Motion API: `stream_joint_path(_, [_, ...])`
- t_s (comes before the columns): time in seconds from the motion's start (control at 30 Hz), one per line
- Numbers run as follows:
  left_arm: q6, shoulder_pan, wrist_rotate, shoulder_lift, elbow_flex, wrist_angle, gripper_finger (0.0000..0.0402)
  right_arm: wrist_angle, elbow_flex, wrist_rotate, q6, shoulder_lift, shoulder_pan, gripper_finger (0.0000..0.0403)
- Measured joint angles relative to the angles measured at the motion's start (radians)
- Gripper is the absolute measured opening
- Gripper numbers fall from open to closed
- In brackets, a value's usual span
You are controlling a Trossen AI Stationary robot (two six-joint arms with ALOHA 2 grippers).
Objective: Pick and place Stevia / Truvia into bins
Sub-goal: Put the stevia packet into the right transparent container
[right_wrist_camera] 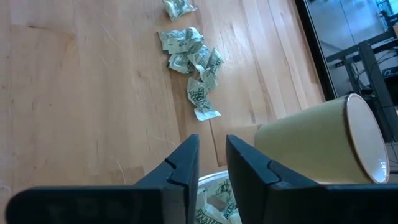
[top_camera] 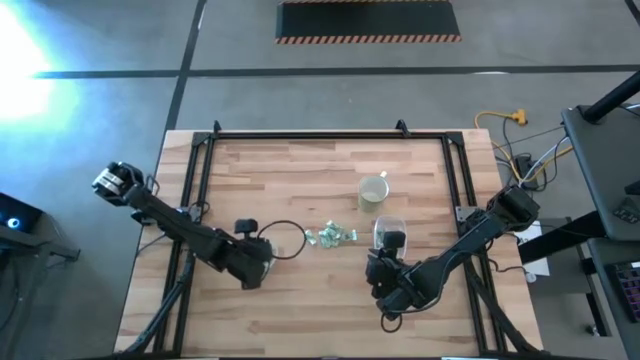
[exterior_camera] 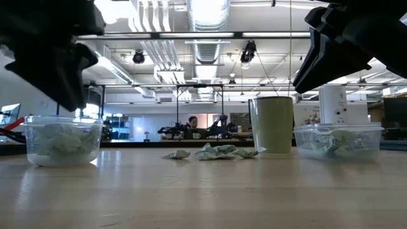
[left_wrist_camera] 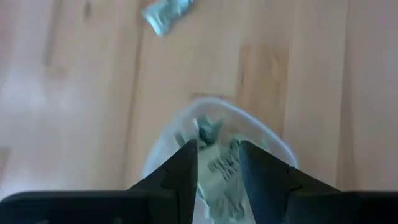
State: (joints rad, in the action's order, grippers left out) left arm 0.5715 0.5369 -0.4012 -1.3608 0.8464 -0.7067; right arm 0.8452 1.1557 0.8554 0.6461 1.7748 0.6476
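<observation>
Hovering over the round tub [top_camera: 283, 241] at the left side of the table [top_camera: 300, 310], the left claw [left_wrist_camera: 218, 158] has nothing between its fingers, directly above a tub already part filled with packets. The step in hand looks like the end of a drop: doing it well means keeping the claw centred over the opening, spreading the fingers enough for the paper to slip free, and lifting straight up so the light tub is not nudged or tipped.

The right claw [right_wrist_camera: 211, 163] hangs just above the rounded-rectangular tub [right_wrist_camera: 214, 202] on the right, its fingers slightly parted with only a narrow gap and nothing visible between them. That tub holds packets too. The cream mug [right_wrist_camera: 323, 143] stands just beyond it and should be left alone.

Most of the loose packets [top_camera: 331, 235] lie in a small heap near the table's middle, between the two tubs, with a stray one [left_wrist_camera: 165, 14] a little apart toward the round tub. For the next pick, I would judge the edge packets the easiest: they lie flat and crumpled together, so a claw coming straight down on an outlying one risks less of dragging neighbours along.
</observation>
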Motion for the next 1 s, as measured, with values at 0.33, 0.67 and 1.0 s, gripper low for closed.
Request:
stream_joint_path(0.33, [-0.033, 0.002, -0.184, 0.065, 0.013, -0.012, 0.0102, -0.051, -0.001, 0.008, -0.011, 0.000, -0.024, 0.0075])
stream_joint_path(0.67, [-0.035, 0.004, -0.260, 0.114, 0.014, -0.010, 0.0103, -0.395, -0.058, -0.230, -0.354, -0.001, -0.249, 0.0071])
stream_joint_path(1.0, [-0.035, 0.007, -0.259, 0.112, 0.013, -0.010, 0.0103, -0.533, -0.132, -0.549, -0.542, -0.001, -0.450, 0.0086])
